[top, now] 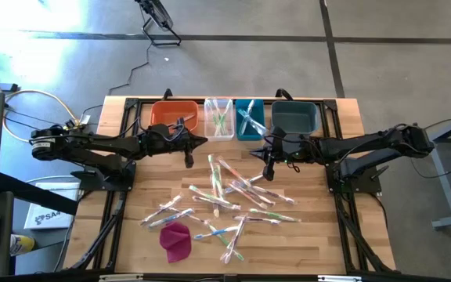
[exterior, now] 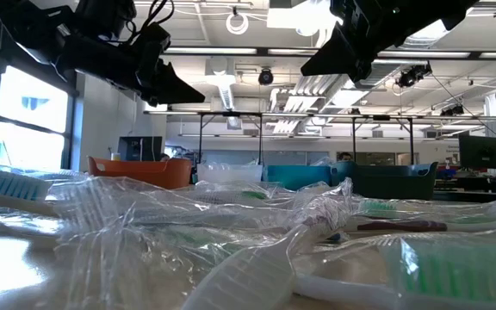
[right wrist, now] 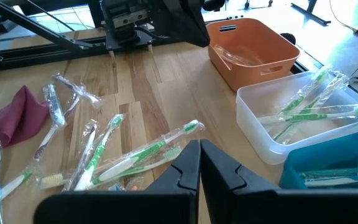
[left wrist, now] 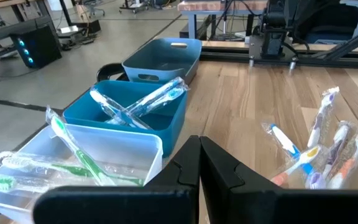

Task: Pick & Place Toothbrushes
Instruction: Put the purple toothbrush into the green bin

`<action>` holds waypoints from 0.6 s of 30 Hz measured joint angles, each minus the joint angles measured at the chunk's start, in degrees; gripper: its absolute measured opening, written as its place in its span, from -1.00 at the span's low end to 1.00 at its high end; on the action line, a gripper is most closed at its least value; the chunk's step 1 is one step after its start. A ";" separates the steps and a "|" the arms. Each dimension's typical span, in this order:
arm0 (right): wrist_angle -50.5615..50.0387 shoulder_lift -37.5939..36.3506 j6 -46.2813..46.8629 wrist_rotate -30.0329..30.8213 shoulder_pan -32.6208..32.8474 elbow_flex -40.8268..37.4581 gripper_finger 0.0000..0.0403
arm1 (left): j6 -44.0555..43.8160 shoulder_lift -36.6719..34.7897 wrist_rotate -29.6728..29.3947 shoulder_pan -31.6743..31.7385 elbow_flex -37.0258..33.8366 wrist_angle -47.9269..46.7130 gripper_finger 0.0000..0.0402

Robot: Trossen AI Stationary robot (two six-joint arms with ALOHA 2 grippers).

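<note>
Several wrapped toothbrushes [top: 233,196] lie scattered on the wooden table's middle, also seen in the right wrist view [right wrist: 135,152] and left wrist view [left wrist: 316,149]. Green ones lie in the clear bin [right wrist: 303,109], blue ones in the teal bin [left wrist: 138,106]. My left gripper [top: 203,142] hovers shut near the clear bin's near side, holding nothing [left wrist: 199,152]. My right gripper [top: 266,149] hovers shut above the pile's far part, near the teal bin, holding nothing [right wrist: 199,155]. Both hang above the table in the low view: left [exterior: 188,93], right [exterior: 313,65].
Four bins stand in a row along the far edge: orange [top: 174,113], clear [top: 219,117], teal [top: 250,119], dark blue-grey [top: 294,116]. A magenta cloth lump [top: 176,240] lies near the front edge, left of the pile. Bare wood shows at both table sides.
</note>
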 joint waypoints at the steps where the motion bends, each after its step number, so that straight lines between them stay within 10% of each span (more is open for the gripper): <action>1: 0.00 0.00 0.00 -0.02 0.00 0.00 -0.98 | 0.00 0.02 0.00 0.00 0.00 0.01 -1.00; 18: 1.01 0.00 0.00 -0.02 0.00 0.00 -0.98 | -0.02 0.02 0.00 0.00 0.00 -0.24 -1.00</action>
